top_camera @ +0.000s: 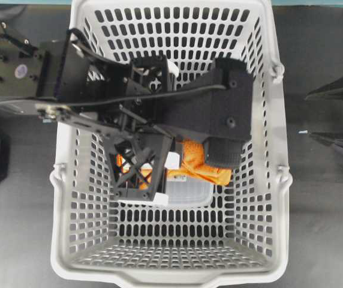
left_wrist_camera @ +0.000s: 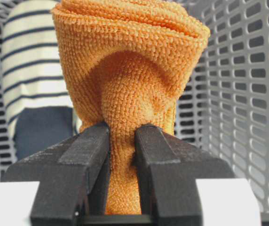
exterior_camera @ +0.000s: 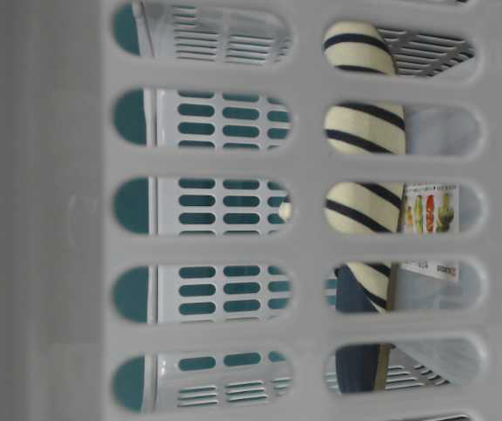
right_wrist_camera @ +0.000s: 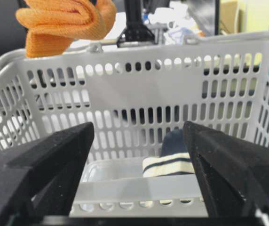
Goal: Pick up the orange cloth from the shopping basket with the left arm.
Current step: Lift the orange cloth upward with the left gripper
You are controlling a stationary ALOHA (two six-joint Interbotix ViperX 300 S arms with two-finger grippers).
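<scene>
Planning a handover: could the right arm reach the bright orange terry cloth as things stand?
Probably yes. The bright orange terry cloth hangs clamped in the left gripper, raised above the light-grey slotted plastic basket's rim. The right gripper sits open outside the basket, and nothing visible blocks the way over the rim.

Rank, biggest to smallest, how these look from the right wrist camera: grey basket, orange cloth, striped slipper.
1. Light-grey slotted plastic basket, fills the frame.
2. Bright orange terry cloth, hanging above the rim.
3. Navy-and-cream striped slipper, only partly visible, so its ranking below the cloth is unsure.
</scene>
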